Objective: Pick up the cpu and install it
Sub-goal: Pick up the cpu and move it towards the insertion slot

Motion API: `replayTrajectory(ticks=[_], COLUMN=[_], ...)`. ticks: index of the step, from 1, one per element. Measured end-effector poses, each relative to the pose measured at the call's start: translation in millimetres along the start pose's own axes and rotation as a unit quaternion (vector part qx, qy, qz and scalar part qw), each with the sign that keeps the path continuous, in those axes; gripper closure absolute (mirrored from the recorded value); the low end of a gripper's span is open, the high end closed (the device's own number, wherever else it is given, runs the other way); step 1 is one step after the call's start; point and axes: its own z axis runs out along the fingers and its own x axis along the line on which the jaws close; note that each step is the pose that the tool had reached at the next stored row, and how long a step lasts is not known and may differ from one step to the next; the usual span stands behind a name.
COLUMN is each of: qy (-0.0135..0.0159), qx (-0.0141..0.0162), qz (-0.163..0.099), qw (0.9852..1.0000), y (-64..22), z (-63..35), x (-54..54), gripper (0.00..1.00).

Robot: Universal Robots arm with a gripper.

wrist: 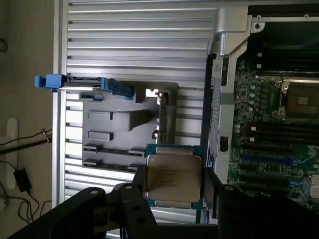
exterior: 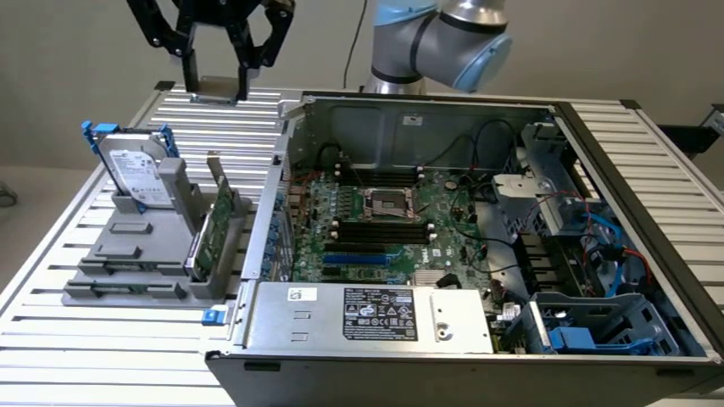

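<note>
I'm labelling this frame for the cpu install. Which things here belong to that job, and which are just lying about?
Part of the job:
- the hand, gripping the cpu
- the motherboard socket inside the open case

Just lying about:
- the hard drive in blue brackets
- the grey rack it stands on
- the power supply

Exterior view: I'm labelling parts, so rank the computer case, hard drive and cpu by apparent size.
Largest: computer case.
Then: hard drive.
Smallest: cpu, held aloft in the gripper, so distance may skew it.
</note>
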Motion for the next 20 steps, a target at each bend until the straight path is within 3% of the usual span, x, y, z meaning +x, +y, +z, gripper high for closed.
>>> replayTrajectory(ticks=[20], qy=[0.0287], qx=[-0.0014], qz=[0.001], qw=[0.9996], y=[-3.0], z=[-40.2], x=[-85.3], gripper=[0.46])
